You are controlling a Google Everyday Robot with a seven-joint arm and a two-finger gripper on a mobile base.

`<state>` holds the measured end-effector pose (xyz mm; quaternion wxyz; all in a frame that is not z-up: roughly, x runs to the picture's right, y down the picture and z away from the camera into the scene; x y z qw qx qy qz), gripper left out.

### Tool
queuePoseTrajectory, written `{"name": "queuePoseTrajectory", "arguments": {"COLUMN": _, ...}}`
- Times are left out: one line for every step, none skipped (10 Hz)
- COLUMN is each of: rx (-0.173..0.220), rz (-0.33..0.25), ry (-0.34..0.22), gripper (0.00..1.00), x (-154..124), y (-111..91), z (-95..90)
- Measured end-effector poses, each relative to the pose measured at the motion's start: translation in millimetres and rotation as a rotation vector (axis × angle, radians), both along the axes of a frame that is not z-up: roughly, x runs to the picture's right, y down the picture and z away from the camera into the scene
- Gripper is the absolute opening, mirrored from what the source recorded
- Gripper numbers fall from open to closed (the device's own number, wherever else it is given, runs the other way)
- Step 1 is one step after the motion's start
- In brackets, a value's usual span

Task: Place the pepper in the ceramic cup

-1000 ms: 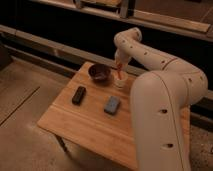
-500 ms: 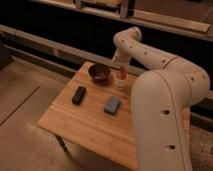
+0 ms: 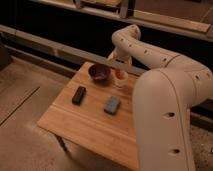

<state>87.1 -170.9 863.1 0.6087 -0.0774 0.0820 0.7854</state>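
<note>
A small white ceramic cup stands near the far edge of the wooden table, just right of a dark bowl. The red-orange pepper shows at the cup's mouth, its lower end at or inside the rim. My gripper hangs straight above the cup, right over the pepper, at the end of the white arm that curves in from the right. It is open and does not hold the pepper.
A dark purple-brown bowl sits left of the cup. A black rectangular block and a blue-grey pad lie mid-table. The robot's white body covers the table's right side. A dark wall with rails runs behind.
The pepper has stayed at the cup's mouth, and the gripper has risen a little. The other objects have not moved.
</note>
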Motion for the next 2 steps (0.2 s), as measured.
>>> {"name": "queuePoseTrajectory", "arguments": {"rx": 0.002, "rz": -0.001, "ry": 0.0, "gripper": 0.78, "x": -0.6, "y": -0.6, "z": -0.8}}
{"name": "queuePoseTrajectory", "arguments": {"rx": 0.001, "rz": -0.001, "ry": 0.001, "gripper": 0.78, "x": -0.1, "y": -0.5, "z": -0.7}}
